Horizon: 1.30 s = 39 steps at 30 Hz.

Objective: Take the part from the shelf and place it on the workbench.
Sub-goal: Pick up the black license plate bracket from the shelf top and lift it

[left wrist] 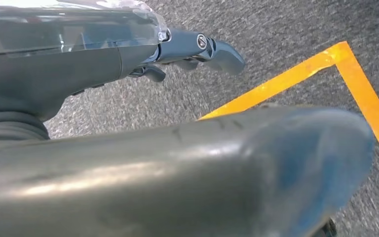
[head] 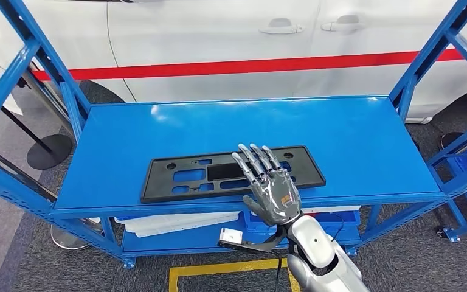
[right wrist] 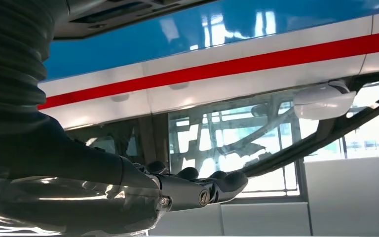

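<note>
part: a flat black plastic plate [head: 231,176] with cut-out slots and small holes, lying flat on the blue shelf [head: 352,140] close to its front edge, about midway along it.
right robot hand [head: 269,185]: palm down over the right half of the part, fingers extended and slightly spread, reaching across it toward the shelf's back edge; nothing is clamped. Whether the fingertips touch the plate I cannot tell.
left robot hand [left wrist: 197,49]: hanging over grey floor beside a yellow floor line [left wrist: 296,79]; fingers look loosely curled on nothing, but the hand is open.
weight: probably light, thin moulded plastic.
stiffness: likely semi-rigid, may flex if lifted by one end.
surface: smooth on glossy paint, apt to slide.
hold: the long front edge near the middle, or through a slot, would likely balance best.
</note>
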Motion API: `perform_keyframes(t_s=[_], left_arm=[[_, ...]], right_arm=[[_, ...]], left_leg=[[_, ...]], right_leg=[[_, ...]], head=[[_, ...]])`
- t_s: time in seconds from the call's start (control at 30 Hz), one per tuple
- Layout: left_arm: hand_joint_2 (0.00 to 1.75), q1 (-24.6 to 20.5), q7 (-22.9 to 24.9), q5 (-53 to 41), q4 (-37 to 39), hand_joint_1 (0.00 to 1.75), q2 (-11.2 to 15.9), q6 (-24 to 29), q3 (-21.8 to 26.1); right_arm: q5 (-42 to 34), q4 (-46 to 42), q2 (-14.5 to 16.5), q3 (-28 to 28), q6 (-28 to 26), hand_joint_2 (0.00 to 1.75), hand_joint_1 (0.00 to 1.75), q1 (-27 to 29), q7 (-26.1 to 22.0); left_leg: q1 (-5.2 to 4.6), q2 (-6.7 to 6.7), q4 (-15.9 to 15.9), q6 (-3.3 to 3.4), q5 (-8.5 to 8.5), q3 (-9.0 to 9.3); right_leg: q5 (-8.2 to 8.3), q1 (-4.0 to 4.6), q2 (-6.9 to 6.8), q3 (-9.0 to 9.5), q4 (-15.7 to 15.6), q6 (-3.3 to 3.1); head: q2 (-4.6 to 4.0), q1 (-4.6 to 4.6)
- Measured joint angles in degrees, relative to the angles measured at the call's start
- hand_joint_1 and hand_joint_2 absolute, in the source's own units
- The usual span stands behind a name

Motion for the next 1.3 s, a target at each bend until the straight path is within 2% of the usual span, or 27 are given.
perform_keyframes(t_s=[0.07,0.13,0.17,0.2,0.23,0.27,0.3,0.33,0.4,0.47,0.5,0.57,0.63,0.67,0.7,0.73,0.8,0.83,0.87,0.9,1.0,1.07,1.13,1.17,1.2,1.23,1.3], left_arm=[[0.00,-0.13,0.07,-0.14,0.00,0.00,0.03,0.01,-0.26],[0.00,-0.20,0.07,-0.22,0.00,0.00,0.05,0.06,-0.40],[0.00,-0.19,0.08,-0.26,0.00,0.00,0.08,0.07,-0.44],[0.00,-0.17,0.08,-0.26,0.00,0.00,0.10,0.08,-0.45],[0.00,-0.16,0.08,-0.26,0.00,0.00,0.13,0.08,-0.46],[0.00,-0.18,0.08,-0.26,0.00,0.00,0.15,0.08,-0.47],[0.00,-0.21,0.08,-0.26,0.00,0.00,0.17,0.08,-0.48],[0.00,-0.26,0.09,-0.27,0.00,0.00,0.18,0.08,-0.49],[0.00,-0.33,0.10,-0.29,0.00,0.00,0.19,0.08,-0.50],[0.00,-0.35,0.09,-0.30,0.00,0.00,0.21,0.05,-0.50],[0.00,-0.37,0.08,-0.30,0.00,0.00,0.21,0.03,-0.50],[0.00,-0.46,0.04,-0.28,0.00,0.00,0.20,-0.02,-0.50],[0.00,-0.49,0.02,-0.26,0.00,0.00,0.20,-0.06,-0.50],[0.00,-0.47,0.02,-0.26,0.00,0.00,0.21,-0.08,-0.50],[0.00,-0.47,0.03,-0.26,0.00,0.00,0.21,-0.10,-0.50],[0.00,-0.47,0.03,-0.26,0.00,0.00,0.22,-0.12,-0.50],[0.00,-0.50,0.04,-0.28,0.00,0.00,0.17,-0.15,-0.52],[0.00,-0.53,0.04,-0.30,0.00,0.00,0.15,-0.17,-0.53],[0.00,-0.56,0.05,-0.33,0.00,0.00,0.12,-0.19,-0.54],[0.00,-0.59,0.07,-0.34,0.00,0.00,0.10,-0.20,-0.55],[0.00,-0.65,0.10,-0.34,0.00,0.00,0.13,-0.21,-0.56],[0.00,-0.69,0.14,-0.35,0.00,0.00,0.15,-0.21,-0.57],[0.00,-0.66,0.22,-0.39,0.00,0.00,0.15,-0.21,-0.57],[0.00,-0.63,0.27,-0.41,0.00,0.00,0.15,-0.23,-0.58],[0.00,-0.60,0.32,-0.43,0.00,0.00,0.15,-0.25,-0.59],[0.00,-0.59,0.37,-0.43,0.00,0.00,0.15,-0.28,-0.61],[0.00,-0.62,0.37,-0.43,0.00,0.00,0.16,-0.32,-0.65]], right_arm=[[0.15,0.05,0.36,-0.01,1.04,1.75,0.00,-0.47,0.37],[0.22,0.24,0.50,-0.02,1.81,1.75,0.00,-0.57,0.53],[0.24,0.35,0.51,-0.03,2.09,1.75,0.00,-0.46,0.58],[0.25,0.44,0.50,-0.03,2.30,1.75,0.00,-0.33,0.61],[0.23,0.48,0.50,-0.04,2.44,1.75,0.00,-0.21,0.62],[0.20,0.49,0.49,-0.05,2.55,1.75,0.00,-0.14,0.62],[0.15,0.49,0.49,-0.08,2.60,1.75,0.00,-0.11,0.62],[0.10,0.49,0.49,-0.11,2.64,1.75,0.00,-0.10,0.62],[-0.01,0.49,0.48,-0.15,2.71,1.75,0.00,-0.09,0.60],[-0.19,0.49,0.48,-0.17,2.97,1.75,0.00,-0.06,0.46],[-0.27,0.50,0.47,-0.19,3.14,1.75,0.00,-0.04,0.38],[-0.34,0.62,0.42,-0.21,3.36,1.75,0.00,0.08,0.30],[-0.36,0.95,0.29,-0.21,3.46,1.75,0.00,0.47,0.30],[-0.36,1.16,0.21,-0.21,3.49,1.75,0.00,0.74,0.30],[-0.36,1.36,0.13,-0.21,3.52,1.75,0.00,0.95,0.30],[-0.36,1.50,0.07,-0.21,3.53,1.75,0.00,1.07,0.30],[-0.40,1.61,0.02,-0.23,3.55,1.75,0.00,1.04,0.30],[-0.46,1.62,0.01,-0.25,3.59,1.75,0.00,1.00,0.30],[-0.58,1.63,0.01,-0.26,3.72,1.75,0.00,0.97,0.30],[-0.72,1.65,0.00,-0.27,3.90,1.75,0.00,0.97,0.30],[-1.17,1.75,-0.04,-0.31,4.49,1.75,0.00,0.97,0.30],[-1.30,1.86,-0.04,-0.32,4.67,1.75,0.00,0.98,0.29],[-1.35,2.10,-0.09,-0.32,4.77,1.75,0.00,1.13,0.28],[-1.37,2.27,-0.13,-0.32,4.80,1.75,0.00,1.27,0.27],[-1.38,2.46,-0.16,-0.32,4.83,1.75,0.00,1.40,0.27],[-1.39,2.63,-0.18,-0.32,4.85,1.75,0.00,1.52,0.27],[-1.44,2.98,-0.19,-0.33,4.88,1.75,0.00,1.64,0.27]], left_leg=[[0.27,0.05,5.04,-0.71,-2.88,-2.19],[0.68,0.06,12.39,-1.34,-5.89,-5.87],[0.87,0.07,14.44,-1.59,-6.17,-7.03],[1.05,0.08,14.32,-1.80,-5.29,-7.16],[1.22,0.10,11.84,-1.95,-3.40,-6.12],[1.38,0.13,8.03,-2.05,-1.14,-4.39],[1.39,0.15,4.13,-2.05,0.41,-2.53],[1.37,0.13,1.19,-1.77,1.37,-1.14],[1.13,0.03,-0.92,-0.94,1.42,-0.21],[1.08,0.00,-1.14,0.01,1.63,-0.22],[1.08,0.02,-1.30,0.43,1.73,-0.15],[1.18,0.09,-1.57,1.09,1.88,-0.05],[1.07,0.11,-1.56,1.36,1.82,-0.07],[0.99,0.09,-1.54,1.41,1.79,-0.05],[0.90,0.05,-1.53,1.44,1.74,0.01],[0.82,0.01,-1.53,1.43,1.69,0.11],[0.63,-0.07,-1.53,1.32,1.52,0.40],[0.50,-0.09,-1.50,1.16,1.43,0.46],[0.43,-0.08,-1.49,0.95,1.34,0.47],[0.40,-0.06,-1.51,0.68,1.30,0.44],[0.43,0.04,-1.34,-0.22,0.84,0.38],[0.48,0.09,2.38,-0.72,-1.60,-1.11],[0.69,0.10,10.03,-1.13,-5.29,-4.59],[0.78,0.10,13.27,-1.32,-6.34,-6.18],[0.86,0.10,14.71,-1.45,-6.32,-6.96],[0.94,0.11,13.88,-1.52,-5.15,-6.65],[1.05,0.16,6.41,-1.38,-0.94,-3.24]], right_leg=[[0.20,-0.39,-0.15,0.53,-0.62,-0.03],[0.14,-0.44,-0.24,0.60,-0.62,-0.08],[0.08,-0.47,-0.25,0.64,-0.59,-0.05],[-0.01,-0.53,-0.22,0.69,-0.54,0.05],[-0.13,-0.62,-0.15,0.81,-0.45,0.21],[-0.31,-0.71,-0.08,0.94,-0.32,0.42],[-0.53,-0.68,0.00,1.01,-0.11,0.72],[-0.70,-0.62,0.07,1.01,0.08,1.04],[-0.85,-0.43,0.14,0.88,0.28,1.63],[-0.99,-0.62,0.15,0.84,0.41,2.14],[-1.59,-0.76,0.13,0.54,1.15,2.39],[-4.48,-0.88,0.09,-1.67,5.98,2.79],[-7.84,-0.86,0.07,-5.53,13.77,2.99],[-8.43,-0.86,0.07,-6.92,16.39,2.99],[-7.85,-0.84,0.07,-7.33,16.87,2.88],[-6.27,-0.79,0.07,-6.64,15.07,2.65],[-2.18,-0.47,0.09,-2.95,7.07,1.81],[-0.93,-0.27,0.07,-1.40,3.69,1.46],[-0.32,-0.07,0.06,-0.43,1.49,1.21],[-0.36,0.10,0.07,-0.13,0.69,1.10],[-0.05,-0.18,0.08,0.11,-0.06,0.77],[0.15,-0.59,-0.05,0.52,-0.65,0.34],[0.07,-0.52,-0.17,0.61,-0.68,0.09],[0.02,-0.49,-0.20,0.63,-0.65,0.04],[-0.04,-0.46,-0.20,0.66,-0.61,0.02],[-0.13,-0.46,-0.15,0.74,-0.54,0.06],[-0.45,-0.47,-0.01,1.01,-0.32,0.29]], head=[[0.00,-0.01],[0.00,-0.01],[0.00,-0.01],[0.00,-0.01],[0.00,-0.01],[0.00,-0.01],[0.00,-0.01],[0.00,-0.01],[0.00,0.00],[0.00,0.00],[0.00,0.00],[0.00,0.01],[0.00,0.01],[0.00,0.01],[0.00,0.01],[0.00,0.01],[0.00,0.01],[-0.01,0.01],[-0.01,0.01],[-0.01,0.01],[-0.01,-0.01],[0.00,-0.01],[0.00,-0.01],[0.00,-0.01],[-0.01,-0.01],[-0.01,-0.01],[-0.01,-0.01]])
